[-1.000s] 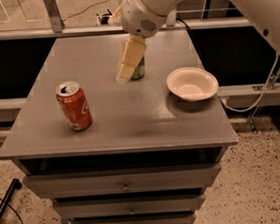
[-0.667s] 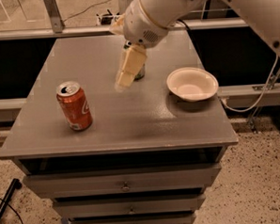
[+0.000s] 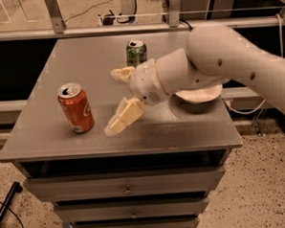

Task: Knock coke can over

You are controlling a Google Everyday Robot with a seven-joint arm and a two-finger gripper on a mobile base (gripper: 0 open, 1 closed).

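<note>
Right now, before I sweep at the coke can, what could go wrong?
1. The coke can stands upright near the table's front edge; a hard push from the open gripper beside it might roll it off.
2. The arm hangs over the white bowl and could drag it.
3. The green can stands just behind the gripper; a backswing may hit it.

No wording is legible: the white lettering on the coke can [image 3: 76,109] cannot be made out. The gripper [image 3: 118,95], fingers spread, hovers at its three o'clock.
</note>
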